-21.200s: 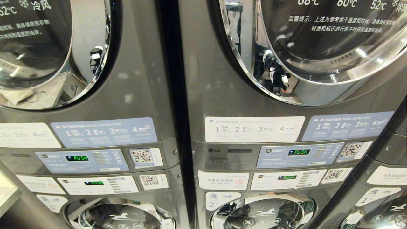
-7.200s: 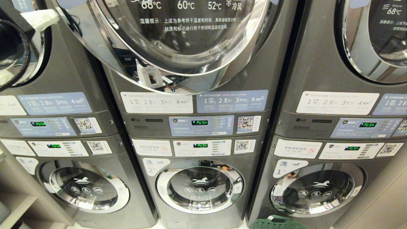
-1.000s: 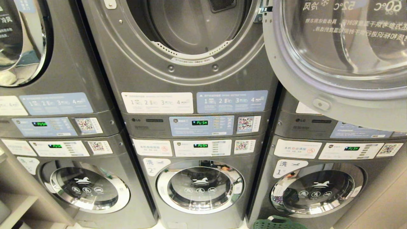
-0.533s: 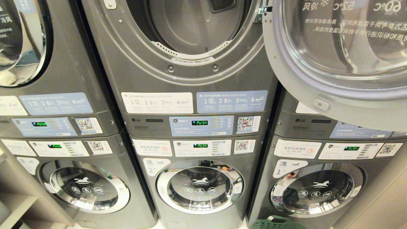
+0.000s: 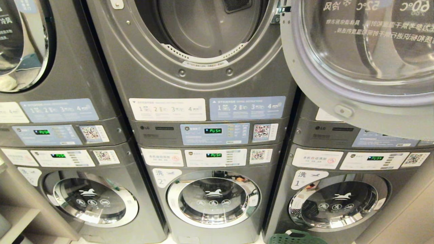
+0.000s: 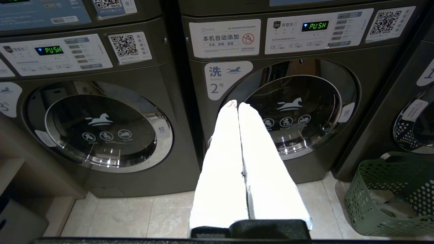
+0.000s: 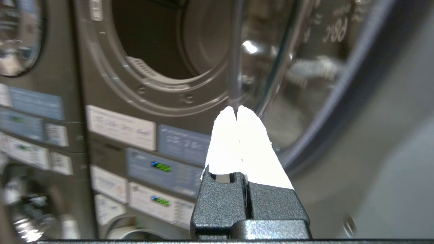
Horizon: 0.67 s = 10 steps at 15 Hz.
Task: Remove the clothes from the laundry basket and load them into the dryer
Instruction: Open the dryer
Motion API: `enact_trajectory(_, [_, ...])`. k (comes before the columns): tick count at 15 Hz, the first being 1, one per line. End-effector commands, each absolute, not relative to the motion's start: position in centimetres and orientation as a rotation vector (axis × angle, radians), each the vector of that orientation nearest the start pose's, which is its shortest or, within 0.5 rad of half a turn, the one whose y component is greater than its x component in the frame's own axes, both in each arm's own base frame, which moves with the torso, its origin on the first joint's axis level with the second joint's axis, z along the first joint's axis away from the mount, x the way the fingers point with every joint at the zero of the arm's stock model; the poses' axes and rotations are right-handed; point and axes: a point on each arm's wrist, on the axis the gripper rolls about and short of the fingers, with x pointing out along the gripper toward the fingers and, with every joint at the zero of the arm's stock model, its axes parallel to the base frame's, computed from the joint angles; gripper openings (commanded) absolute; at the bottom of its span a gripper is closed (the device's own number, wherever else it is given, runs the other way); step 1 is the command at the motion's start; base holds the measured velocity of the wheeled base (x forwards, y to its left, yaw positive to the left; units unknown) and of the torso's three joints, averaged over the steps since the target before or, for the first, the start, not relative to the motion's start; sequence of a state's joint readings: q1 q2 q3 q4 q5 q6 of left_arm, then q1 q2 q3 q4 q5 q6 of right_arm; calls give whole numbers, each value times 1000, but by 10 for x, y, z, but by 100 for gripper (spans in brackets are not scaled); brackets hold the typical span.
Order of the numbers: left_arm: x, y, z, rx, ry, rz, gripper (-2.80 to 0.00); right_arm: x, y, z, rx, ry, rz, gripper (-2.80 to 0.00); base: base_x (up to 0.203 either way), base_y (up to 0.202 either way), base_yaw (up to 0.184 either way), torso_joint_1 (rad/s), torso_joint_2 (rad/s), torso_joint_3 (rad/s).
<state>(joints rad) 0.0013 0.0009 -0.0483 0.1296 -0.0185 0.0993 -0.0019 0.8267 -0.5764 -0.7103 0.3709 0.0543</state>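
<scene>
Green perforated laundry basket (image 6: 390, 196) holding clothes (image 6: 383, 200), left gripper (image 6: 238, 105) and right gripper (image 7: 236, 109) closed, empty

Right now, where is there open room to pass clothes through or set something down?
The dryer's round opening is unobstructed, its door swung right. Bare floor tiles lie before the washers. The laundry basket crowds the right corner.

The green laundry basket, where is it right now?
The laundry basket sits on the floor at the bottom right of the head view, in front of the right-hand washer, marked 1.
</scene>
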Motion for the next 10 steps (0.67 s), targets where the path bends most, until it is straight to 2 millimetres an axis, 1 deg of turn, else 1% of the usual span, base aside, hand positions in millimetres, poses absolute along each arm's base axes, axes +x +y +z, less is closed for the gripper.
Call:
enact_trajectory(1, [-27,0,75,94,82,-20,-280,97,7,291,-49,-397,348,-280,0,0,0,0,0,0])
enact_trajectory(4, [-27,-1,76,95,77,-29,-280,100,5,289,-33,-387,239,-280,0,0,0,0,0,0])
enact_trajectory(6, [-27,-1,76,94,77,-30,-280,104,4,287,-28,-374,202,-280,0,0,0,0,0,0])
enact_trajectory(10, [-27,-1,76,92,77,-27,-280,127,0,283,-24,-318,28,-280,0,0,0,0,0,0])
